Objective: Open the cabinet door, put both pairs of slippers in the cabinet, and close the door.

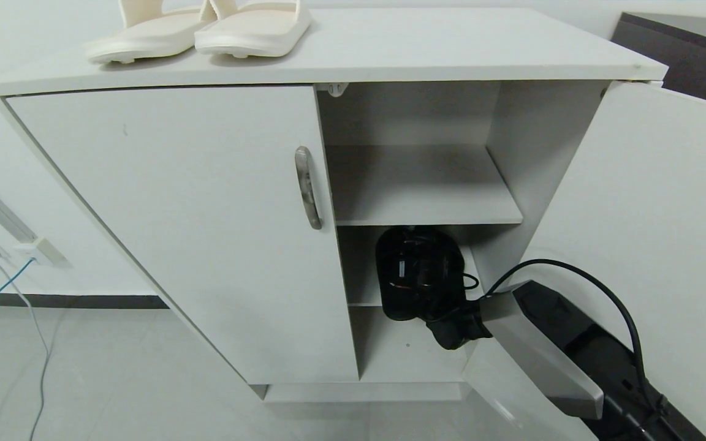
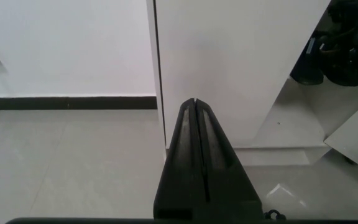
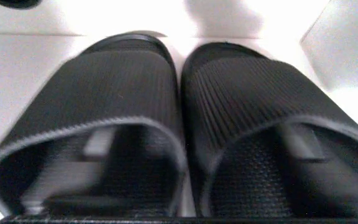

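A white cabinet [image 1: 163, 202] stands on the floor [image 1: 114, 380], right door [image 1: 653, 233] open, white slippers [image 1: 206, 33] on top. The black slippers [image 3: 110, 99] sit side by side just ahead of the right gripper [image 1: 417, 269] inside; its grip cannot be told. The left gripper [image 2: 194, 109] is pressed closed.

White cabinet [image 1: 451, 49], right door [image 1: 653, 245] swung wide open, left door [image 1: 193, 226] shut.
Cream slippers [image 1: 206, 30] lie side by side on the left part of its top; ribbed black slippers [image 3: 179, 124] sit side by side on a white shelf inside.
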Available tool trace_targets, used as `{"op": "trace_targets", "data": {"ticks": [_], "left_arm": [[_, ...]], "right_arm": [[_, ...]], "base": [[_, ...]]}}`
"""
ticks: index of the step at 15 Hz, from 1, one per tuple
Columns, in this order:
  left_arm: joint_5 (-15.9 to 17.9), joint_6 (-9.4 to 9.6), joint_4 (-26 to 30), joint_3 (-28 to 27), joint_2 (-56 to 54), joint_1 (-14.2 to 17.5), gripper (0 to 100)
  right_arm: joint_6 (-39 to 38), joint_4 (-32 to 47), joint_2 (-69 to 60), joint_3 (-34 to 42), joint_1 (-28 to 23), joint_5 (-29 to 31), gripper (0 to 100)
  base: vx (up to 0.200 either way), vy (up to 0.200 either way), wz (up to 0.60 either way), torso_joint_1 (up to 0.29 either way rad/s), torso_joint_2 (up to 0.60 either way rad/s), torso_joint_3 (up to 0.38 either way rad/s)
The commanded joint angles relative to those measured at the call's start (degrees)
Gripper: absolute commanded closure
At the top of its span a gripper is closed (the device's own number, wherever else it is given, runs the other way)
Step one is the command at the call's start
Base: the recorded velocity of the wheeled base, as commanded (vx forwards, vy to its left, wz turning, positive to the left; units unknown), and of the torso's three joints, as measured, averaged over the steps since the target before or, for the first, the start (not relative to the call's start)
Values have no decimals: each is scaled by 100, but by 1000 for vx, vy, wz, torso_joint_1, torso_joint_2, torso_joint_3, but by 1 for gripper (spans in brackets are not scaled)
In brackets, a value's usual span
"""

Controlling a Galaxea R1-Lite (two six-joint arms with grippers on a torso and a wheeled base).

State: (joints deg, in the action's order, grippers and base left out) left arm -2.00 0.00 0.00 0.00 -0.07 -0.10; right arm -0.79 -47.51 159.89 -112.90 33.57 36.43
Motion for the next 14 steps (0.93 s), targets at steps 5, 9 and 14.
{"op": "trace_targets", "data": {"ticks": [5, 9, 14], "left_arm": [[-2, 0, 0, 0, 7, 1, 100], [-2, 0, 0, 0, 7, 1, 100], [-2, 0, 0, 0, 7, 1, 100]], "right_arm": [[-9, -365, -556, 1077, 185, 31, 0], [-26, -1103, -1241, 2536, 413, 146, 0], [-9, -2184, -2313, 4698, 774, 181, 0]], "base": [[0, 0, 0, 0, 0, 0], [0, 0, 0, 0, 0, 0], [0, 0, 0, 0, 0, 0]]}}
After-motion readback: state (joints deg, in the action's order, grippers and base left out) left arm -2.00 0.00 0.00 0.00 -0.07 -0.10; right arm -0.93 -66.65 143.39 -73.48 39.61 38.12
